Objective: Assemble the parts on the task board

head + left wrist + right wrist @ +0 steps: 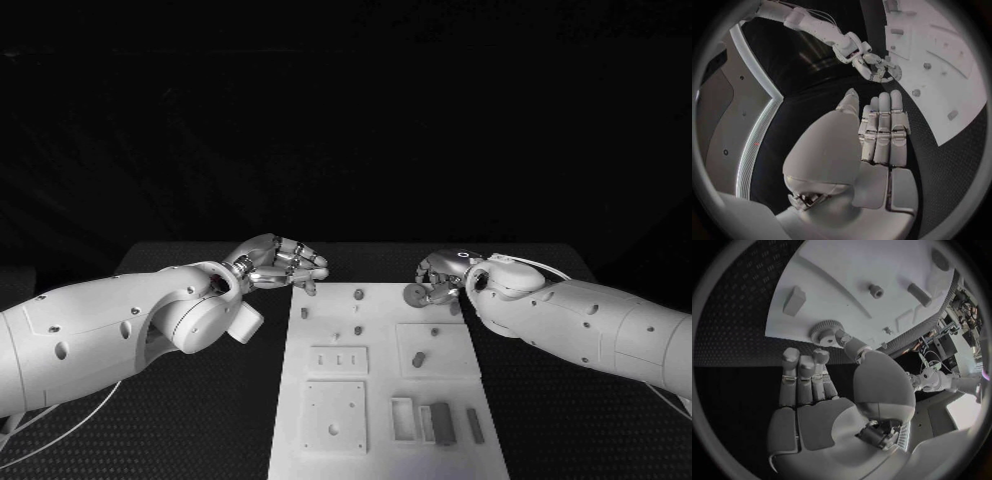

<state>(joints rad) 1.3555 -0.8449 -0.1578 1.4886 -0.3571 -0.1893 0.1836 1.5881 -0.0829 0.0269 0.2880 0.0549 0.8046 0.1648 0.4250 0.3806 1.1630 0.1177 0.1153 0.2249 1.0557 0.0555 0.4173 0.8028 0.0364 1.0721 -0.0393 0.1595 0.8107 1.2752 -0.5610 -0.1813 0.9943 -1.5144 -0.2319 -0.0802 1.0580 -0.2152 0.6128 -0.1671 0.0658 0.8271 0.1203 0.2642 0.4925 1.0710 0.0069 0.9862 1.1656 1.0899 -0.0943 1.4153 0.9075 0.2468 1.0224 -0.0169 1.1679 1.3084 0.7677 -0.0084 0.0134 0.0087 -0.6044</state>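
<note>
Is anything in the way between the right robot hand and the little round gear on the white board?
No. The right robot hand already touches the small round toothed gear at the edge of the white task board; nothing visible lies between them.

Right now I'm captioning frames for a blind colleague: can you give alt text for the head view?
The right hand touches a small gear at the far right edge of the white task board. The left hand hovers at the board's far left corner, holding nothing.
</note>
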